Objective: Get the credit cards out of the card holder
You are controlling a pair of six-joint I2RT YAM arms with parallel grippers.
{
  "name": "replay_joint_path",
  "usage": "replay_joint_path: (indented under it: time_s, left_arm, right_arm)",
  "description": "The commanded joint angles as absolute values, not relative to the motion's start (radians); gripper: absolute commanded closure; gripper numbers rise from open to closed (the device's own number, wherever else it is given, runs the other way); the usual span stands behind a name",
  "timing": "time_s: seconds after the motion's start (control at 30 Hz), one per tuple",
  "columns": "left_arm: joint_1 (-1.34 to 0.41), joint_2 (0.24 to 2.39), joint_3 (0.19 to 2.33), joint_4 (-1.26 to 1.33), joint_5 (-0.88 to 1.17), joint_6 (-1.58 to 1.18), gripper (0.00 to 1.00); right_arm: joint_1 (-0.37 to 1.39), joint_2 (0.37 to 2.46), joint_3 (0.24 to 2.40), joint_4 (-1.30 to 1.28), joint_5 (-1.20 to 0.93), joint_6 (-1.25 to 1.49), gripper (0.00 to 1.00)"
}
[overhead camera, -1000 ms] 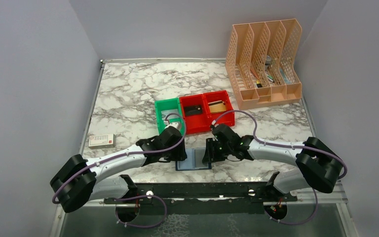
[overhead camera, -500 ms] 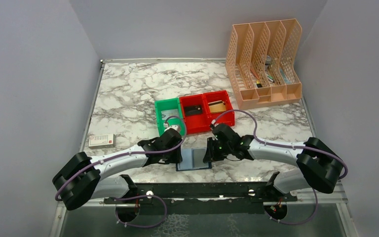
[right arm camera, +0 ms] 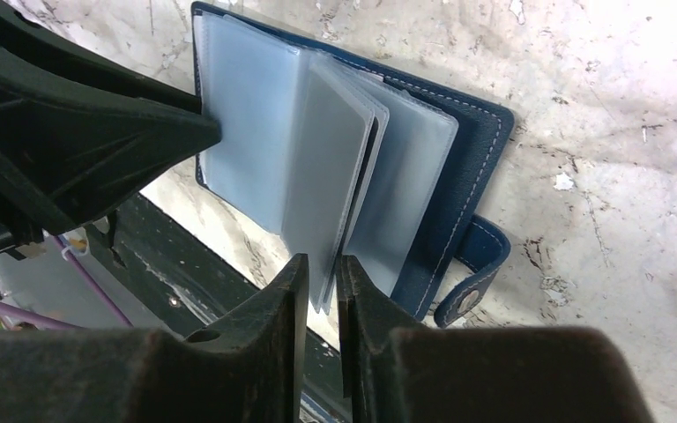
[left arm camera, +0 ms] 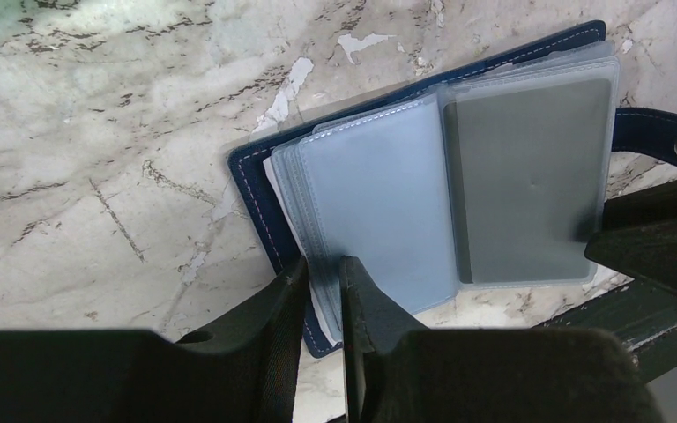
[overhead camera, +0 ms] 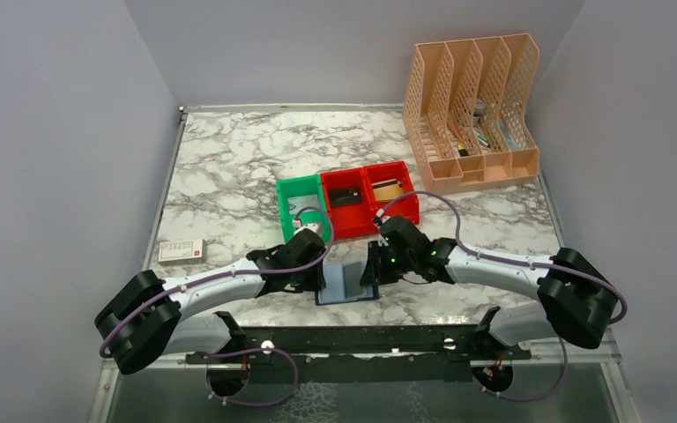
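Card holder [overhead camera: 346, 284] lies open on the marble desk [overhead camera: 229, 167], near the front edge, between the two arms. Its clear sleeves are fanned up.
Left jaws: narrow, pinching the edge of the sleeves on the left half.
Right jaws: narrow, pinching a few sleeves on the right half.
A dark grey card [left arm camera: 524, 181] shows inside one sleeve. The snap strap [right arm camera: 480, 256] rests on the desk.

Near corner of card holder [left arm camera: 379, 203] behind fingers [left arm camera: 269, 322]
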State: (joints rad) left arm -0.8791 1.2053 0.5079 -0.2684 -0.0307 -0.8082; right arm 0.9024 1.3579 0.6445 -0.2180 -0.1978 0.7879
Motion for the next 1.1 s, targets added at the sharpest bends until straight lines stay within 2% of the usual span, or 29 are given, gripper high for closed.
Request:
replay_joint_path:
  time_s: [0.0, 0.3, 0.47, 0.63, 1.07]
  left_arm:
    - [-0.879, 1.220, 0.504, -0.261, -0.018, -0.791, 0.78]
    - [-0.880, 1.230, 0.515, -0.258, -0.013, -0.787, 0.79]
    - [-0.880, 1.239, 0.521, -0.257, -0.010, -0.785, 0.79]
    - [-0.880, 1.246, 0.529, -0.255, -0.008, -0.784, 0.80]
    - [-0.880, 1.247, 0.530, -0.255, -0.005, -0.783, 0.81]
  right_arm:
    - [0.908, 1.362, 0.676, -0.208, -0.237, 0.770, 0.79]
    - [0.908, 1.363, 0.683, -0.183, -0.275, 0.757, 0.67]
    - [0.908, 1.368, 0.674, -0.106, -0.376, 0.750, 0.62]
    - [0.908, 1.398, 0.679, -0.068, -0.409, 0.757, 0.61]
    - [0.908, 1.429, 0.699, -0.166, -0.291, 0.758, 0.59]
